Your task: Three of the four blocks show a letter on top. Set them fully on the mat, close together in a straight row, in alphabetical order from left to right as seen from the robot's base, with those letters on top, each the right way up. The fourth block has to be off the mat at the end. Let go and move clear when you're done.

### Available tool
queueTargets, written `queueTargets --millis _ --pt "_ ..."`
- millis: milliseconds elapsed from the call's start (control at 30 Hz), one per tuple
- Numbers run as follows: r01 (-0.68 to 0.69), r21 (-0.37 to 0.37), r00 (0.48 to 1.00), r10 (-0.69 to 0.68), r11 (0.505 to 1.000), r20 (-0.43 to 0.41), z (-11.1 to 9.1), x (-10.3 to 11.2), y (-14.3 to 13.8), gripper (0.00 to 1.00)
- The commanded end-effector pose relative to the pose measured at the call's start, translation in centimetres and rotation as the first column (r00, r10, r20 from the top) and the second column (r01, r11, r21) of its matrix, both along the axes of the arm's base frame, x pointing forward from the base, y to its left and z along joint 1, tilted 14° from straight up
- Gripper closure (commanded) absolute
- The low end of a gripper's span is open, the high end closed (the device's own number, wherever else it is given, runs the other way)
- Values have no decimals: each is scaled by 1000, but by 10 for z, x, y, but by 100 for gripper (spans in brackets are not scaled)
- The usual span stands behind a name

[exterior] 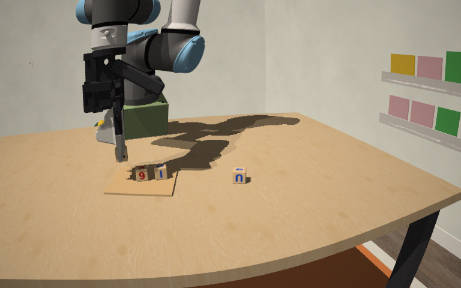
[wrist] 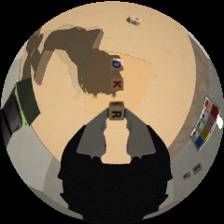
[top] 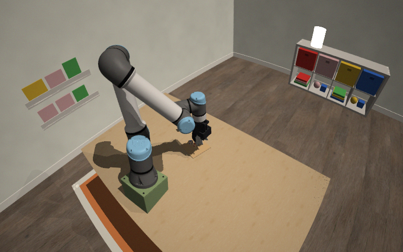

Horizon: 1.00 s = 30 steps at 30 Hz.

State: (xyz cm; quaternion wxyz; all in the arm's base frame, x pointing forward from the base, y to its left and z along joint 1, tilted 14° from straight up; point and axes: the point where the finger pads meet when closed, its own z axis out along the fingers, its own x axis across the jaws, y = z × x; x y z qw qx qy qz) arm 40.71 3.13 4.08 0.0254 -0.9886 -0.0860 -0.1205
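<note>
My gripper [top: 198,142] [exterior: 120,154] [wrist: 116,108] is shut on the R block [wrist: 116,111], letter upward, and holds it in the air near the K block's side of the mat. The thin tan mat [top: 202,151] [exterior: 142,189] [wrist: 140,75] bears the red K block [exterior: 141,175] [wrist: 117,84] and the blue D block [exterior: 160,173] [wrist: 117,64], letters on top. Seen from the base, D is left of K, with a small gap between them. The fourth block [exterior: 239,177] [wrist: 134,21] stands off the mat, a blue mark on top; the arm hides it in the top view.
The green base block [top: 145,190] [exterior: 146,120] [wrist: 28,103] carries the arm at the table's rear. The arm's shadow falls across part of the mat. The shelf unit [top: 340,77] stands on the floor beyond the table.
</note>
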Motion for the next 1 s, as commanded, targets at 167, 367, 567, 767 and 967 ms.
queueTargets --millis 167,367,567,767,967 --pt "1 -2 1000 -1 1000 3 -33 10 2 95" --pt "1 -2 1000 -1 1000 3 -37 11 2 95" --pt "1 -2 1000 -1 1000 3 -38 11 2 95" --pt "1 -2 1000 -1 1000 3 -38 11 2 95" --pt "1 -2 1000 -1 1000 3 -38 11 2 95"
